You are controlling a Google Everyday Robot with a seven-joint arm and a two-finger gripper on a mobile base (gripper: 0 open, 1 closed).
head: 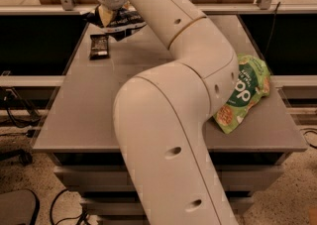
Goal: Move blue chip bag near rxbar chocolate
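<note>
At the far left, gripper (pixel 112 16) seemingly tight around blue chip bag (pixel 125 24), just beside rxbar chocolate (pixel 99 46).

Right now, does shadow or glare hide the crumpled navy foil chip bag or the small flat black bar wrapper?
Camera view: warm, dim light, no glare; the crumpled navy foil chip bag is shaded beneath the gripper at the far left corner of the grey tabletop, white edges visible; the small flat black bar wrapper stands out against it.
</note>
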